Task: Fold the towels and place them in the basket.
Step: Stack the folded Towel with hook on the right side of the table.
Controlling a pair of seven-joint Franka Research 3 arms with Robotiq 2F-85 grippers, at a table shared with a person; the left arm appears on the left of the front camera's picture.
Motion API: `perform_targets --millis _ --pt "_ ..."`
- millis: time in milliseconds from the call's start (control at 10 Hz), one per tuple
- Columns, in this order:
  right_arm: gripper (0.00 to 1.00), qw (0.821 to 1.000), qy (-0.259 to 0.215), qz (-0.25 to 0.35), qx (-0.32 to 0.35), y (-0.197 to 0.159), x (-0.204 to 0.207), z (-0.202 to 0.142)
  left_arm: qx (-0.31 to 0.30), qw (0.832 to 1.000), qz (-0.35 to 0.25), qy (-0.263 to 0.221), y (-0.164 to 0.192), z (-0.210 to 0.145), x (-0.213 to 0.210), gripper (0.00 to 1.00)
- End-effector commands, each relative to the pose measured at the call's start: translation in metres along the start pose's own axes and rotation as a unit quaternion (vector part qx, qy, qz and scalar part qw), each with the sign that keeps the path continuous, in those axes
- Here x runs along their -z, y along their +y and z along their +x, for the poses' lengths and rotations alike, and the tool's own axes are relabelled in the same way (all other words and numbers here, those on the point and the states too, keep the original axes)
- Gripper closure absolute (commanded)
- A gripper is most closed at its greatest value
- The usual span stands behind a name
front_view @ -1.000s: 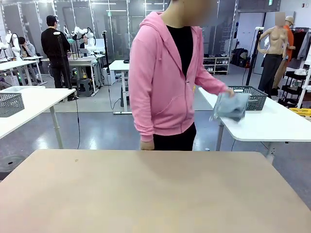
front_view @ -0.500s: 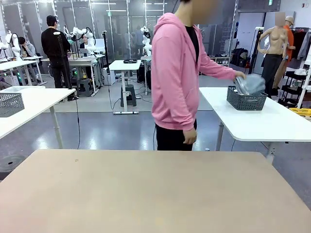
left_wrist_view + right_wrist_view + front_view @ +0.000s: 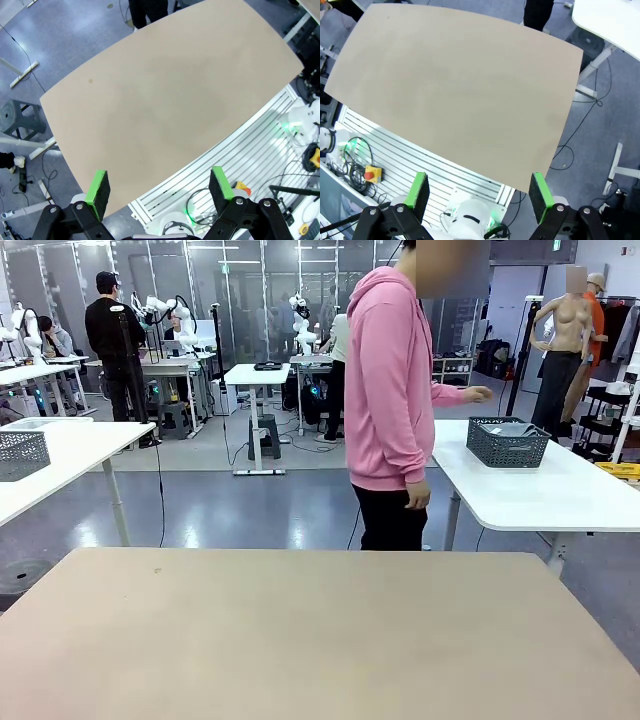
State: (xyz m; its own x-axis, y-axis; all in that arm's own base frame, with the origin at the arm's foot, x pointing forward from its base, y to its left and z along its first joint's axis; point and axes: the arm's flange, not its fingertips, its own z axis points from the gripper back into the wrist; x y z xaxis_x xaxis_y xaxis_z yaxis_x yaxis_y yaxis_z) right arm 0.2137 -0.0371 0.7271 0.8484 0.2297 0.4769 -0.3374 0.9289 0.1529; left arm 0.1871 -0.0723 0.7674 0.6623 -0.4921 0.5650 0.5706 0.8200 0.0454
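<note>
A pale blue-grey towel (image 3: 511, 428) lies inside the dark mesh basket (image 3: 507, 447) on the white table at the right, behind the work table. A person in a pink hoodie (image 3: 398, 390) stands beside that table, one hand (image 3: 480, 394) held just above and left of the basket. My left gripper (image 3: 160, 186) is open, high over the near edge of the bare tan table (image 3: 165, 95), nothing between its fingers. My right gripper (image 3: 479, 190) is open too, above the same table (image 3: 455, 85), also holding nothing.
The white side table (image 3: 540, 490) carries the basket. Another white table (image 3: 60, 455) with a grey basket (image 3: 22, 453) stands at the left. The frame rails and cables below the tan table's near edge (image 3: 240, 160) lie under both wrists.
The person carried the towel to the right, dropped it into the basket and drew the hand back. Both grippers stayed still and open.
</note>
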Motion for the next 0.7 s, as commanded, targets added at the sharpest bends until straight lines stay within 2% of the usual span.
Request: perform_targets --millis 0,600 --pt "0.00 1.000 -0.003 0.008 -0.007 -0.0004 -0.0015 -0.0003 0.003 1.000 -0.002 -0.005 -0.0001 0.0006 0.0007 0.00" --pt "0.00 1.000 -0.003 0.008 -0.007 -0.0004 -0.0015 -0.0003 0.003 1.000 -0.002 -0.005 -0.0001 0.0006 0.0007 0.00"
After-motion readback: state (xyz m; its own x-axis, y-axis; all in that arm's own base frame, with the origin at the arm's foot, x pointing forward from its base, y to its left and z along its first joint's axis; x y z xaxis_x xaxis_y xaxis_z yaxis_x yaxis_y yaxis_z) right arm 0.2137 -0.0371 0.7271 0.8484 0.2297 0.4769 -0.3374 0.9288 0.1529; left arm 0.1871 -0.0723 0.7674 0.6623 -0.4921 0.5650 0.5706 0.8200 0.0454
